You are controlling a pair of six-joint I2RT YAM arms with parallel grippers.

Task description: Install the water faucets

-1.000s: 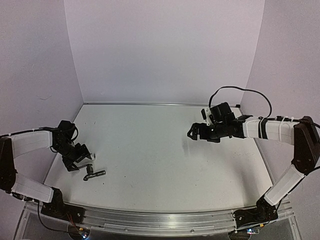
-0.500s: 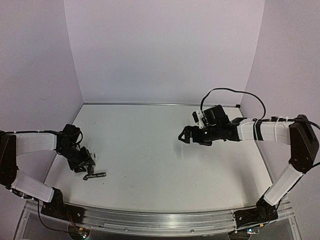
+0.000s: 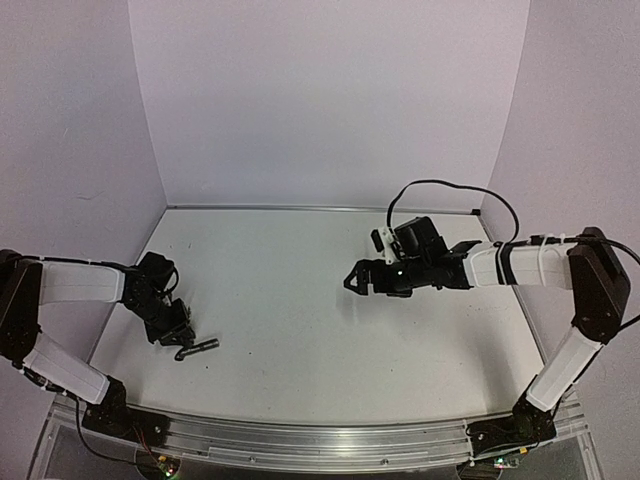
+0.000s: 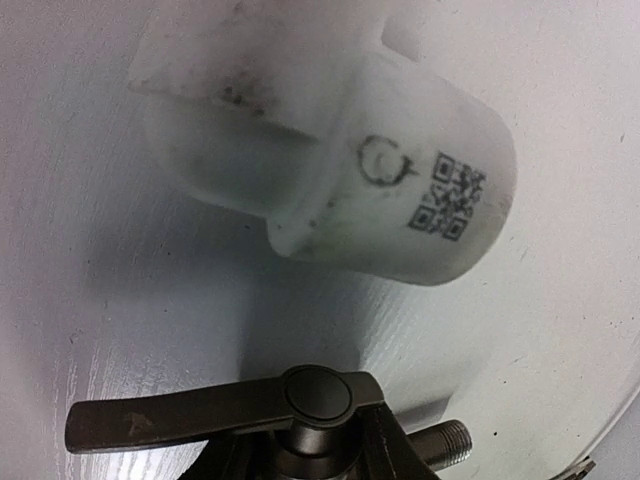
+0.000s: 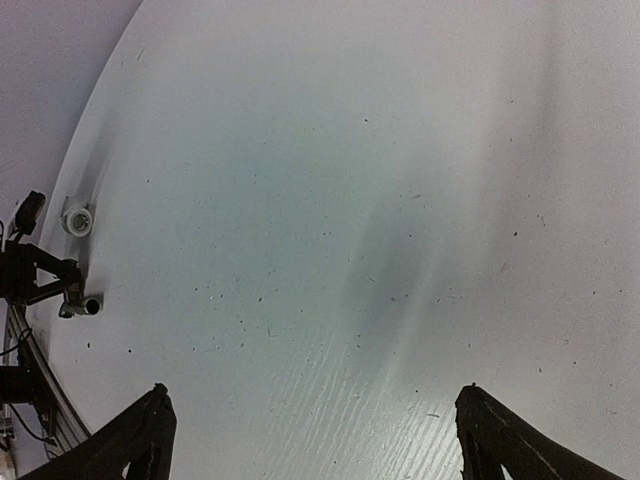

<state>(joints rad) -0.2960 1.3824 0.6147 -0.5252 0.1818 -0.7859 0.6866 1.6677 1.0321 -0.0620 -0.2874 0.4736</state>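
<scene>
Clamping narrow on the tap (image 4: 300,395), partly hidden beneath it at the near left of the bench (image 3: 300,320), sits the left pincer (image 3: 180,337); white fitting (image 4: 330,170) just beside; right pincer (image 3: 355,281) wide.

The only markings stand on the white plastic fitting (image 4: 330,200) — a small black QR code (image 4: 447,196) on its rounded side and, just beside it, a pen-drawn ring sign (image 4: 380,160) — no letters or numbers readable
</scene>
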